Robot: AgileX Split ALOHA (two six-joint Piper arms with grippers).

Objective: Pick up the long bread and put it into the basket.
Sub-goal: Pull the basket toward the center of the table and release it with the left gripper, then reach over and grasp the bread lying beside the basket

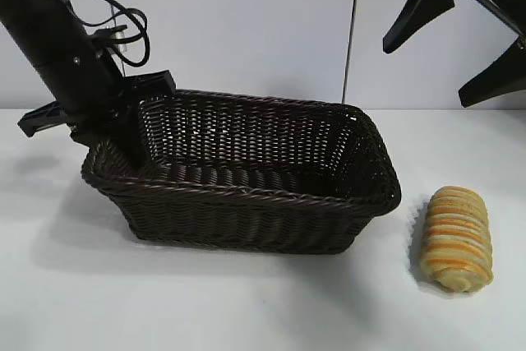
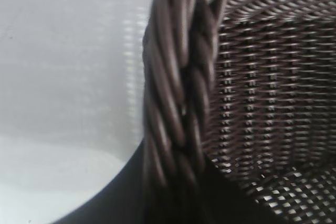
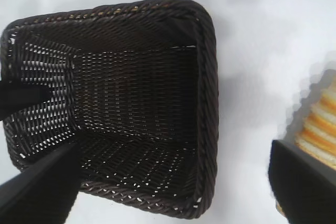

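Observation:
The long bread [image 1: 457, 238], golden-tan with orange and pale stripes, lies on the white table to the right of the basket [image 1: 246, 191]. It also shows at the edge of the right wrist view [image 3: 320, 129]. The dark brown wicker basket stands mid-table and is empty inside [image 3: 207, 77]. My left gripper [image 1: 136, 150] is at the basket's left end, shut on the braided rim [image 2: 173, 77] with one finger inside the basket. My right gripper [image 1: 424, 75] hangs open and empty high above the table's right side, above the bread and the basket's right end.
The white table [image 1: 246, 302] runs in front of the basket and around the bread. A pale wall [image 1: 246, 22] stands behind. The left arm's cables [image 1: 123, 30] loop above the basket's left end.

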